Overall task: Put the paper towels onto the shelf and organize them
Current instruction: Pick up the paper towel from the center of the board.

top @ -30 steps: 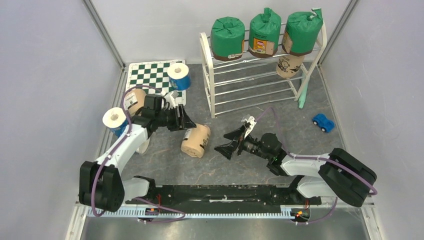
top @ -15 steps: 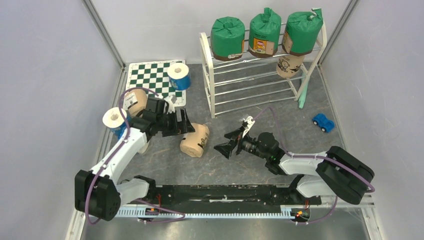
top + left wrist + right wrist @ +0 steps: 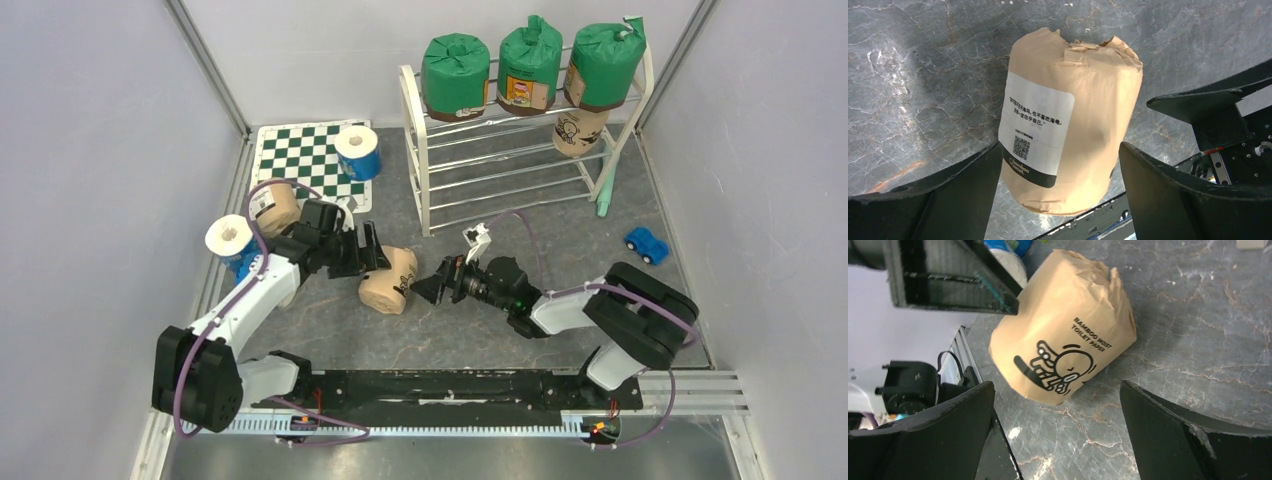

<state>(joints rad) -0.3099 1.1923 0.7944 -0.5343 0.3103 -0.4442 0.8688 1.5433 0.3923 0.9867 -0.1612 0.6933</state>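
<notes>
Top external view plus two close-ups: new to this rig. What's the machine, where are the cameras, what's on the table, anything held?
Two robot arms are bolted at the table's near edge, each with a two-finger gripper. The wide picture is from a fixed camera above and behind them; each close-up is from a wrist camera, its own dark fingers in frame. On the table: a white shelf with three green rolls on top and a tan one below, a chessboard mat with a blue-wrapped roll, two more rolls at the left, a toy car. Nothing is held: the left gripper is open around a lying tan roll; the right gripper, open, faces it.
</notes>
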